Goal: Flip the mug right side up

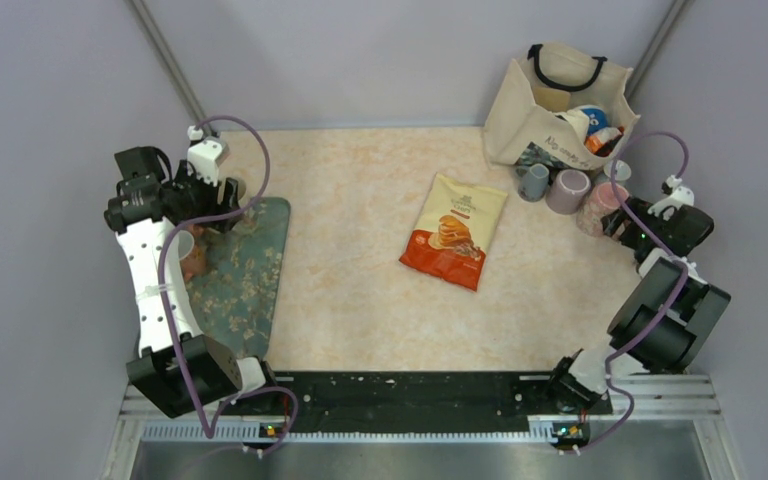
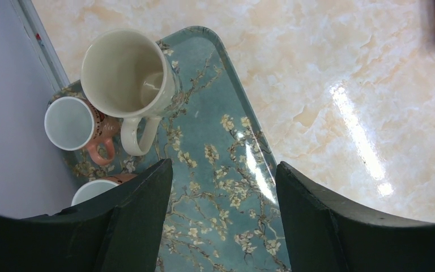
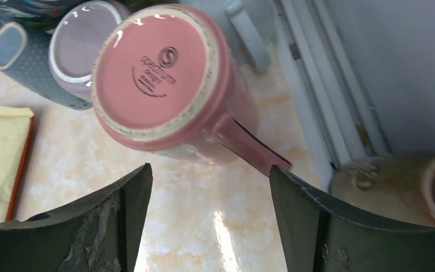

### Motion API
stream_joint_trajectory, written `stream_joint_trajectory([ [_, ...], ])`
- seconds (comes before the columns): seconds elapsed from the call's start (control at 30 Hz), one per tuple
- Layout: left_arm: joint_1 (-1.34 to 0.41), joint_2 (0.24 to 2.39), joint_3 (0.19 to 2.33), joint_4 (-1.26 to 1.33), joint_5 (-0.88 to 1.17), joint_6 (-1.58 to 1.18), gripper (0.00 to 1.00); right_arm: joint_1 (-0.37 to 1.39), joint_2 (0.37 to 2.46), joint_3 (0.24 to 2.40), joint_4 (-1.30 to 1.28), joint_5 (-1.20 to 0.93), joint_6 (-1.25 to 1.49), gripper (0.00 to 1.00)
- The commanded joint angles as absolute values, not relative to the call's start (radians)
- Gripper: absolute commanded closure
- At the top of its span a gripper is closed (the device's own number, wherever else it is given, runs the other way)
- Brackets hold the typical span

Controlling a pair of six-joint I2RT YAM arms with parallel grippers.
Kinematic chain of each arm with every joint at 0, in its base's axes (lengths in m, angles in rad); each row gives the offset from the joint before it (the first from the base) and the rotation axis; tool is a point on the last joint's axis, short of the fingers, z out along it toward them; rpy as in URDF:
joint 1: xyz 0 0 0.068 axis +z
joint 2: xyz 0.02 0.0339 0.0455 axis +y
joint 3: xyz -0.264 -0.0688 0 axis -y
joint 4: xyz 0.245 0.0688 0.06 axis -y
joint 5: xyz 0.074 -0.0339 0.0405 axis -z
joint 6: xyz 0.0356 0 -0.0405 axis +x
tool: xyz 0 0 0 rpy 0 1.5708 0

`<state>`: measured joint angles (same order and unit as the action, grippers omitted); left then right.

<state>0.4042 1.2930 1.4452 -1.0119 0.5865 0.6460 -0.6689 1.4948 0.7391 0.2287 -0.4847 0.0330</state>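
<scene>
On the table (image 1: 360, 300), beside the bag (image 1: 550, 110), the pink mug (image 3: 164, 85) stands base-up among other mugs (image 3: 82, 45). The right gripper (image 3: 209, 175) hovers beside it, wide open and empty; it should straddle the body, clear of the handle (image 3: 249, 147), before closing.

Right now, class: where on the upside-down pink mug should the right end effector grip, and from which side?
Probably the body wall of the pink mug, from the open side nearest the right end effector: base up, the lilac mug crowds the far side, its handle juts sideways.
</scene>
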Motion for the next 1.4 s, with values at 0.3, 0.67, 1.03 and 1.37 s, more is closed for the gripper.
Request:
stream_joint_trajectory([
  [0.3, 0.399, 1.286, 1.439, -0.957, 0.616, 0.658, 0.28, -0.664, 1.575, 0.838, 0.235, -0.768, 0.035, 0.32],
  [0.67, 0.397, 1.282, 1.442, -0.968, 0.609, 0.679, 0.28, -0.673, 1.446, 0.836, 0.287, -0.725, 0.071, 0.32],
  [1.03, 0.389, 1.312, 1.462, -0.974, 0.608, 0.65, 0.28, -0.673, 1.532, 1.023, 0.217, -0.466, 0.191, 0.26],
  [1.37, 0.345, 1.286, 1.459, -0.967, 0.571, 0.624, 0.28, -0.673, 1.614, 1.023, 0.213, -0.325, 0.434, 0.01],
])
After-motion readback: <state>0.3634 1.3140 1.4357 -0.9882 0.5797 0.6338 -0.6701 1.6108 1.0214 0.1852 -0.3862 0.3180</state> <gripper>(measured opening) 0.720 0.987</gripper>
